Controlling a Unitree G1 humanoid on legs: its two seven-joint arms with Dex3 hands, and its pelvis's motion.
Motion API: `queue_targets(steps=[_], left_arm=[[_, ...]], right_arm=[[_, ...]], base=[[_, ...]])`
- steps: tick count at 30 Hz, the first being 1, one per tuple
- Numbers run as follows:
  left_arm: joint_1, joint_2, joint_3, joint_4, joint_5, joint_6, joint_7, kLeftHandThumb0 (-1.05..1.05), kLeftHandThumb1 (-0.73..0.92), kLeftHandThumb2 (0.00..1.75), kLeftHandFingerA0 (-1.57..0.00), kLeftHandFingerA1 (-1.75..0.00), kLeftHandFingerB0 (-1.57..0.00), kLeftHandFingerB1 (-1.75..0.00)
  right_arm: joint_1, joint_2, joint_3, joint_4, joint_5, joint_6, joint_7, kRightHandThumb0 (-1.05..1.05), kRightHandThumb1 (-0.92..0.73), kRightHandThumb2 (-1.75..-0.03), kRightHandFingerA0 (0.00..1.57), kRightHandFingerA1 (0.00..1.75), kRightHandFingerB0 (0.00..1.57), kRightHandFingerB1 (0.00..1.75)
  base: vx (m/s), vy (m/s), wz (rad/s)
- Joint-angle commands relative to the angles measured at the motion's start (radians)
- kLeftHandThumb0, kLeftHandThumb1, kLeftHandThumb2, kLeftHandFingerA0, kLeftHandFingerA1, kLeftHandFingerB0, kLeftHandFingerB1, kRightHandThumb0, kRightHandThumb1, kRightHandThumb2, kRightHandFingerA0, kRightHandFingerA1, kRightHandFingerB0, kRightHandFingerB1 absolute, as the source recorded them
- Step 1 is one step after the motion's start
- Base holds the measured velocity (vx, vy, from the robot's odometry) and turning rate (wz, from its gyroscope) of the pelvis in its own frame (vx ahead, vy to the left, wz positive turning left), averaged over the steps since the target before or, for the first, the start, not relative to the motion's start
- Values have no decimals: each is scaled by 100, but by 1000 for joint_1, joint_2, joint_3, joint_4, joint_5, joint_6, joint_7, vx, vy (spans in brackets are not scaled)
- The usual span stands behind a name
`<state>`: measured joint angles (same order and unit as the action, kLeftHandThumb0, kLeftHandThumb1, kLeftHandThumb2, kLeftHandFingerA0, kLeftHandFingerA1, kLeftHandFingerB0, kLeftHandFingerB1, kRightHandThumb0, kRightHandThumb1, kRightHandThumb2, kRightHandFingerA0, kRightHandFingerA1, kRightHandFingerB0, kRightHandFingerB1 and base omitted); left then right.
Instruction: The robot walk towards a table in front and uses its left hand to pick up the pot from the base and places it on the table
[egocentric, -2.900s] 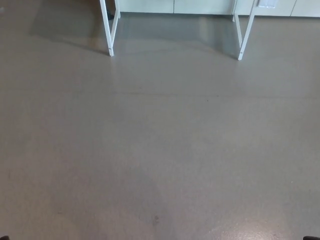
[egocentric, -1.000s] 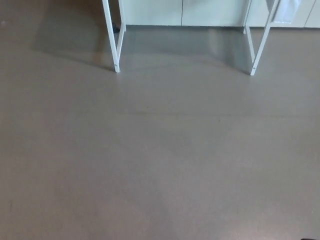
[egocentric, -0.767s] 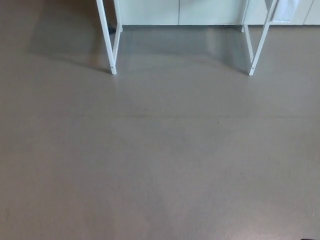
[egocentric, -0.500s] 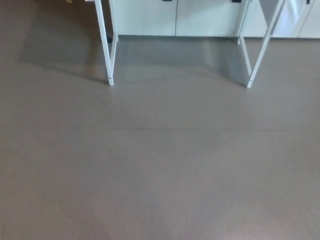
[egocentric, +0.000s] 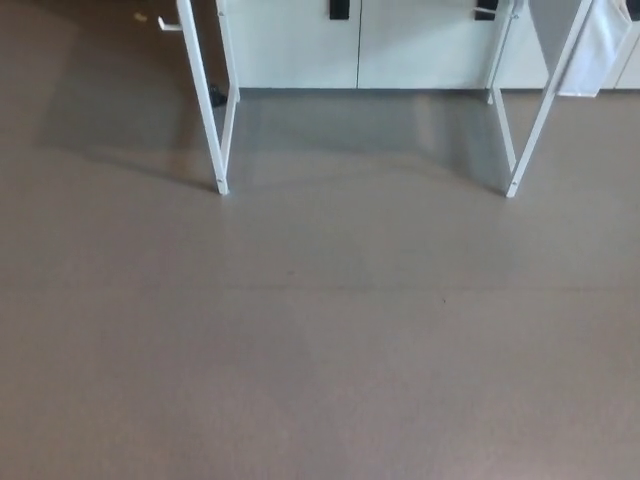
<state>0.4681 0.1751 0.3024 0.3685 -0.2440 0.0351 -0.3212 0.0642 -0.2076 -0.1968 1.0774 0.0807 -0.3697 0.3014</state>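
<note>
Only the white legs of the table show at the top of the head view, a left leg and a right leg. The tabletop, the pot and its base lie outside the picture. Neither of my hands appears anywhere in the frame.
Grey-brown floor fills most of the view. Behind the table legs stand white cabinet doors with dark handles. A white cloth or panel hangs at the top right.
The whole picture has shifted: the table legs sit lower and larger in the frame, and more of the cabinets behind shows. The camera has moved closer and tilted up.
</note>
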Motion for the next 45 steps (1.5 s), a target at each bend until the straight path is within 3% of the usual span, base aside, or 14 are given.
queue_targets(steps=[1, 8, 9, 15, 17, 20, 24, 25, 28, 29, 32, 39, 40, 45], left_arm=[[10, 10, 4, 3, 7, -31, -1, -21, 48, 54, -37, -37, -29, -31], [10, 7, 12, -1, -8, -13, -3, -20, 47, 54, -37, -37, -30, -32], [8, 12, 9, 10, -1, -26, -9, -20, 48, 54, -37, -37, -29, -31], [9, 13, 8, 20, 0, -37, -11, -22, 47, 54, -37, -37, -29, -31], [19, 10, 8, 13, 0, -32, -6, -21, 46, 54, -38, -37, -30, -31], [29, 1, 7, 0, 0, -22, 9, -18, 48, 54, -39, -37, -30, -32], [32, 4, 8, 29, 0, -44, -5, -19, 48, 54, -38, -37, -30, -31], [34, 5, 7, 29, 1, -46, -4, -19, 49, 54, -38, -37, -30, -31], [50, 5, 2, 17, 10, -45, 2, -20, 49, 54, -38, -37, -30, -31], [54, 6, 0, 17, 12, -50, -1, -20, 49, 55, -37, -37, -29, -31], [62, 4, 3, 29, 2, -70, -20, -15, 34, 81, -26, -54, -15, -47], [61, 7, 4, 55, 7, -94, -26, -20, 49, 54, -36, -36, -29, -31], [62, 8, 3, 57, 8, -100, -29, -21, 50, 54, -36, -36, -29, -31], [59, 2, 6, 63, 6, -103, -14, -20, 48, 54, -38, -37, -30, -31]], right_arm=[[5, -9, 7, 0, -7, 1, -11, -67, -35, -61, 72, 83, 42, 69], [5, -11, 17, -7, -10, 8, -12, -72, -25, -82, 70, 81, 42, 69], [7, -11, 17, -7, -7, 5, -7, -70, -35, -60, 73, 82, 44, 69], [4, -17, 26, 4, -16, -4, -9, -75, -36, -59, 76, 82, 44, 71], [10, -19, 32, 5, -22, -9, -16, -76, -25, -82, 72, 82, 43, 71], [21, -20, 34, -6, -20, 4, -16, -75, -36, -59, 78, 81, 42, 69], [28, -22, 43, -6, -32, -5, -21, -74, -27, -87, 84, 86, 42, 69], [29, -21, 44, -6, -33, -6, -22, -73, -36, -60, 77, 82, 44, 70], [36, -25, 52, -9, -42, -4, -28, -75, -39, -58, 73, 79, 43, 67], [38, -24, 52, -8, -40, -8, -26, -74, -26, -82, 72, 81, 42, 69], [39, -23, 52, -6, -37, -8, -23, -72, -36, -61, 74, 80, 42, 69], [43, -22, 57, -16, -39, -2, -33, -75, -28, -87, 81, 83, 43, 71], [43, -25, 65, -16, -50, -5, -42, -73, -37, -61, 78, 79, 45, 70], [43, -30, 77, -18, -58, -4, -48, -73, -37, -61, 76, 82, 45, 72]], base=[[188, -46, -3], [166, 92, -14], [269, 281, -10], [281, 226, 2], [145, 71, 6], [185, 9, 7], [139, -83, 8], [202, -126, 18], [306, -115, 11], [302, -102, -14], [191, -71, -4], [199, 74, -13], [325, 177, 91], [295, 231, -11]])
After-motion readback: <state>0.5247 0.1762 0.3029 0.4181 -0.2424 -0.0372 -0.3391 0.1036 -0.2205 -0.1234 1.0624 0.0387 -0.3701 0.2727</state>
